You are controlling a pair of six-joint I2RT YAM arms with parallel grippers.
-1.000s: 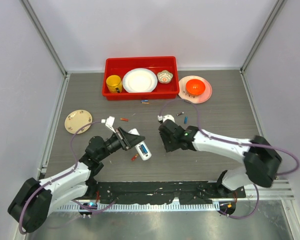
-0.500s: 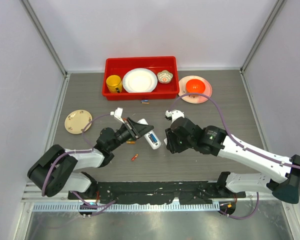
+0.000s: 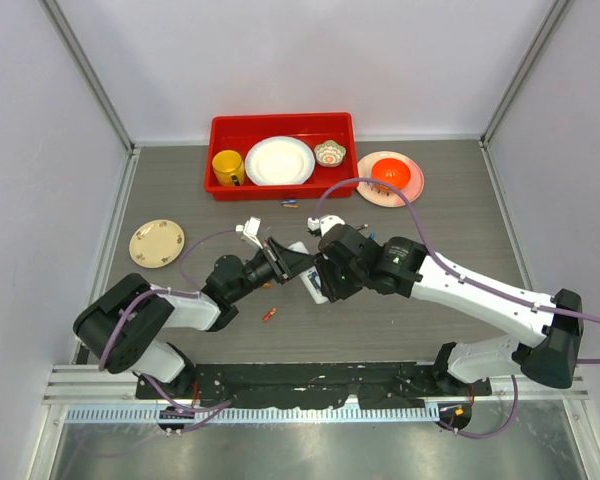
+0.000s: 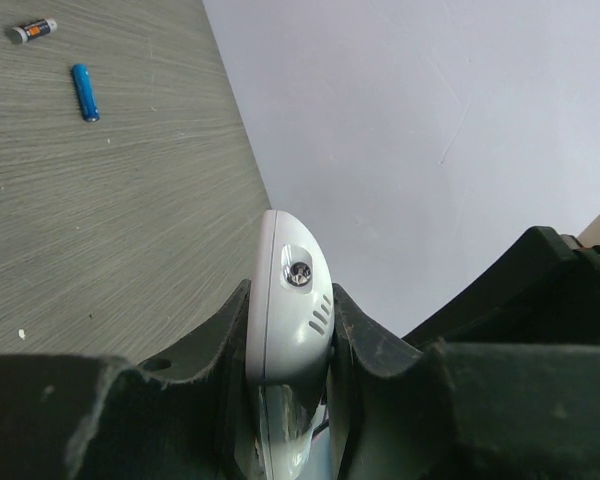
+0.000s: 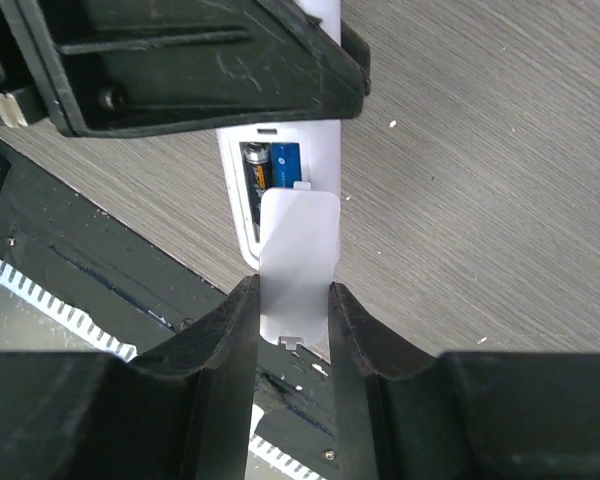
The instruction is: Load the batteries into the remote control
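Right wrist view has the right fingers point(image 5: 220, 340) pinching the white cover point(image 5: 298, 245) at the slot of the remote control point(image 5: 322, 155), which the left fingers point(image 5: 180, 60) clamp over the worktop point(image 5: 480, 200) with two batteries point(image 5: 270, 170) seated, so the cover should slide on straight and flat.
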